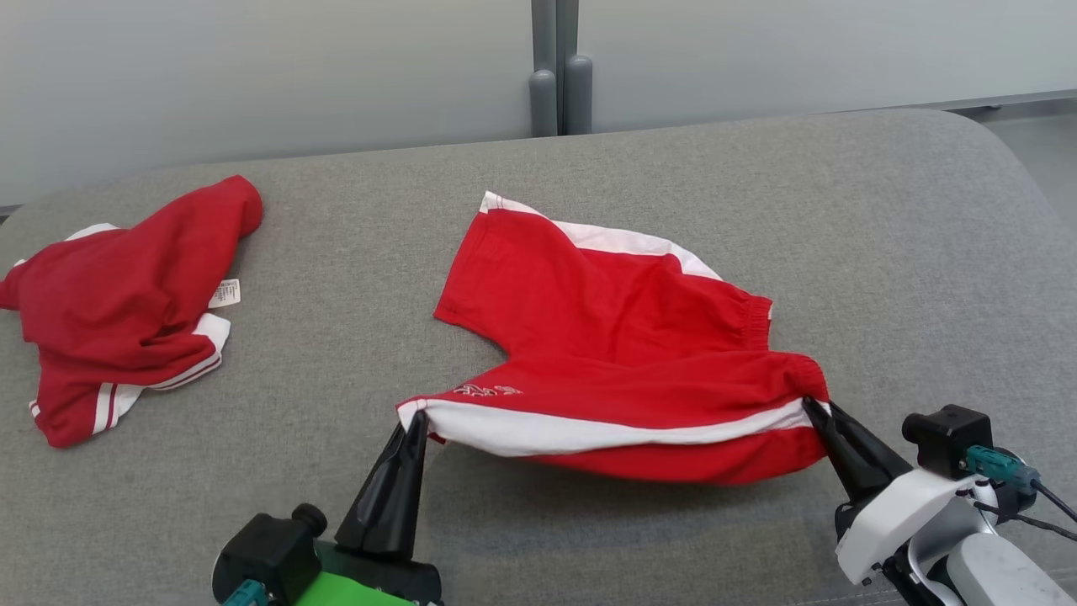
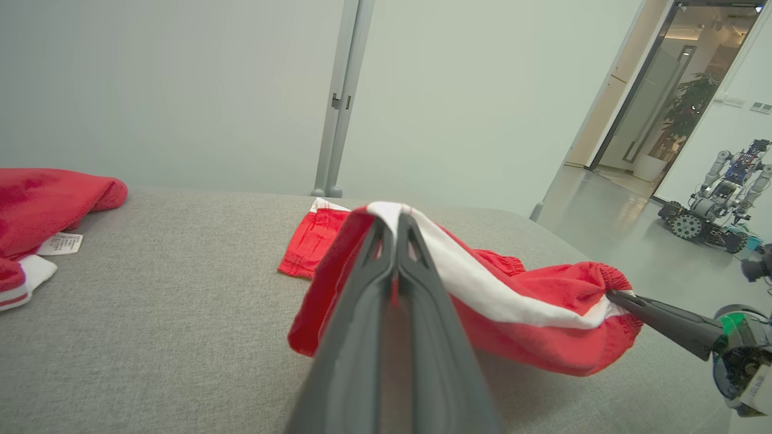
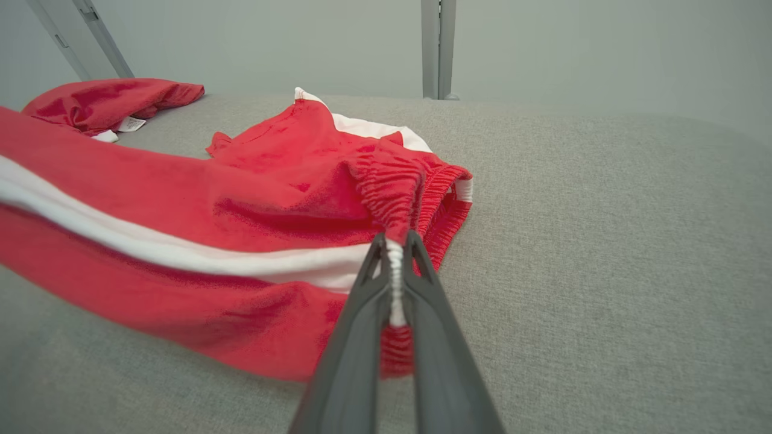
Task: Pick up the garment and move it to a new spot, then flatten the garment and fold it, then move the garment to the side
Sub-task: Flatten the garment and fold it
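Observation:
The garment (image 1: 623, 337) is a pair of red shorts with white side stripes, spread across the middle of the grey padded surface. Its near edge is lifted off the surface between my two grippers. My left gripper (image 1: 416, 418) is shut on the hem corner of the near leg (image 2: 392, 214). My right gripper (image 1: 813, 406) is shut on the elastic waistband corner (image 3: 395, 241). The far leg still lies on the surface. In the left wrist view the right gripper (image 2: 610, 293) pinches the waistband from the right.
A second red garment (image 1: 126, 303) with white trim and a label lies crumpled at the far left of the grey surface (image 1: 883, 252). A wall with a grey post (image 1: 559, 67) stands behind. Another robot (image 2: 718, 205) stands on the floor far off to the right.

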Robot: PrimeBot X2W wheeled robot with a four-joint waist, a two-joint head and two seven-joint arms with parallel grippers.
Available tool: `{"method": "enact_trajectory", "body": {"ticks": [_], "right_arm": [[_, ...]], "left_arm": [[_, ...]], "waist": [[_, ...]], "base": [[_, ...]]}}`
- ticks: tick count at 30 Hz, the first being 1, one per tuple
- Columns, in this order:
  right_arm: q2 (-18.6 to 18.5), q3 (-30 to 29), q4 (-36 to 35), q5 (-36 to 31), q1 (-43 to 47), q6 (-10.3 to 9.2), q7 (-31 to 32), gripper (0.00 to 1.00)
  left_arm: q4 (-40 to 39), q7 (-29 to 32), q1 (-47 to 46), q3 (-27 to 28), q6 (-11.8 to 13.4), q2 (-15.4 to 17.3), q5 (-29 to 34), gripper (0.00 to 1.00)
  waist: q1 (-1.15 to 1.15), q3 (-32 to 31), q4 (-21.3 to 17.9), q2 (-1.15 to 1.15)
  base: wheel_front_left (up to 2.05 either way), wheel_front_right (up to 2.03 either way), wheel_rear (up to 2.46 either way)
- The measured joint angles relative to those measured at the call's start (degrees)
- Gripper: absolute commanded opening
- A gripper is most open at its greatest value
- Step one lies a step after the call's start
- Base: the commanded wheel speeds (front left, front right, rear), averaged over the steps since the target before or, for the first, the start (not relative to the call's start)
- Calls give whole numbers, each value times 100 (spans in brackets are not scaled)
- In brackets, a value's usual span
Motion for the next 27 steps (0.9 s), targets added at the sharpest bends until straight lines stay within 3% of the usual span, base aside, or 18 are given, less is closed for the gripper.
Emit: {"method": "enact_trajectory", "body": {"ticks": [10, 27], "right_arm": [[170, 40, 105, 586, -55, 107, 342, 0], [714, -93, 318, 1610, -1519, 157, 761, 0]], "left_arm": [[721, 341, -202, 416, 12, 318, -210, 0], [1780, 929, -2748, 583, -63, 366, -80, 0]], "waist": [[0, 256, -120, 0], [0, 1079, -626, 0]], "base": [[0, 0, 0], [0, 0, 0]]}}
